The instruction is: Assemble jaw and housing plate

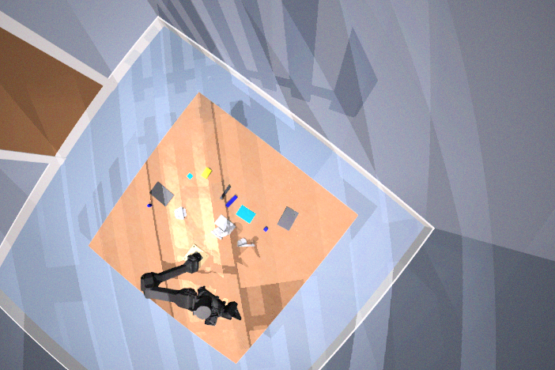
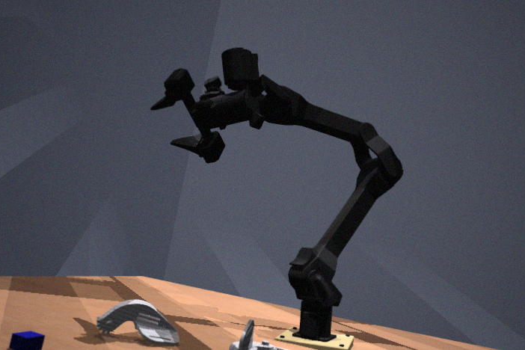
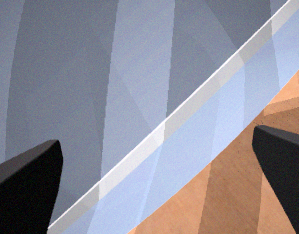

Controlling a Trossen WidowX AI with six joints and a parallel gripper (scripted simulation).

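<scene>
My gripper (image 2: 161,126) (image 3: 160,144) is wide open and empty, high above the table, far from the white parts. A curved grey-white jaw (image 1: 245,243) (image 2: 158,325) lies loose, arched over the table. A larger white cluster (image 1: 224,225) is beside it; its flat body with one upright piece (image 2: 249,335) shows at the bottom edge of the exterior view, cut off. It looks like the base with the mounted jaw, but pins and teeth are too small to tell. A smaller white part (image 1: 179,213), possibly the housing plate, lies apart to the left. The wrist view shows none of these parts.
Around the parts lie a cyan block (image 1: 246,213), a long blue bar (image 1: 232,201), a dark bar (image 1: 225,191), a small blue block (image 1: 266,228) (image 2: 27,340), two grey plates (image 1: 288,217) (image 1: 158,193) and a yellow block (image 1: 206,173). The arm's base plate (image 2: 286,337) is behind the cluster.
</scene>
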